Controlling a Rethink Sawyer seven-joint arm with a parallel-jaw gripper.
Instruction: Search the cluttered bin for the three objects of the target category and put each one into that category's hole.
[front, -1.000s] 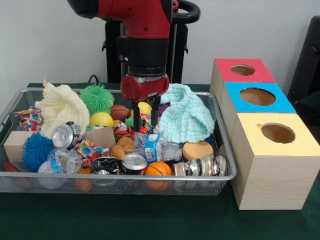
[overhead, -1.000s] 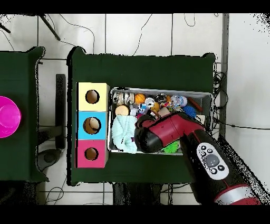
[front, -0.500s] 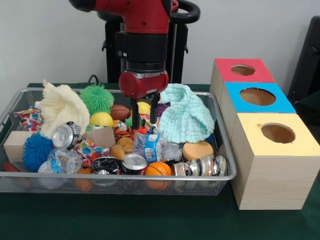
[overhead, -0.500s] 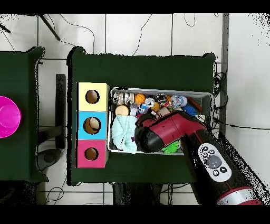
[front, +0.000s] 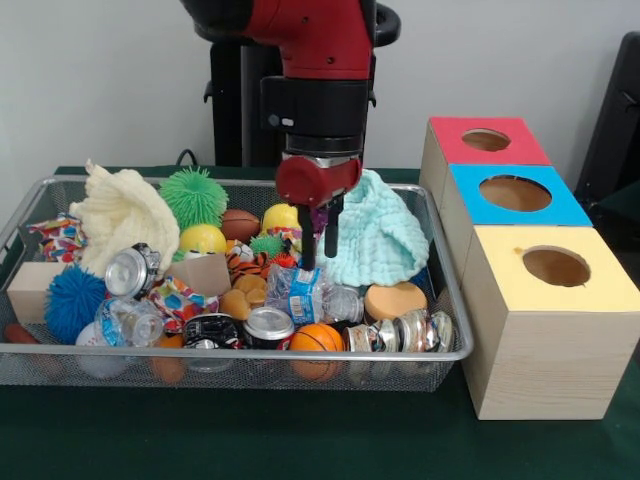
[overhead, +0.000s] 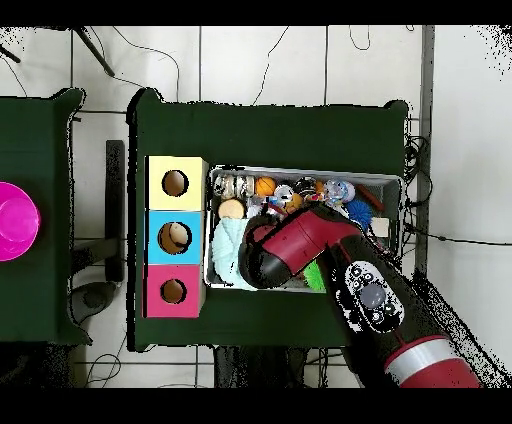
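The mint cloth (front: 375, 235) lies heaped at the bin's (front: 440, 352) end nearest the three holed boxes (front: 545, 320), by the far rim. The claw (front: 316, 235) hangs just beside its edge, on the side away from the boxes, fingers wide open and empty. The red arm (front: 320, 60) drops down, wrist slightly off vertical.

Bin (front: 440, 250): I find it packed edge to edge, no bare mesh floor. Gripper (front: 318, 243) hangs at centre frame, the mint cloth (front: 375, 240) just right of it, a crushed water bottle (front: 310, 293) below. Cream cloth (front: 120, 215) heaped at upper left. Box holes (front: 555, 266) at right stand unblocked. Bare surface (front: 250, 430) along the lower frame.
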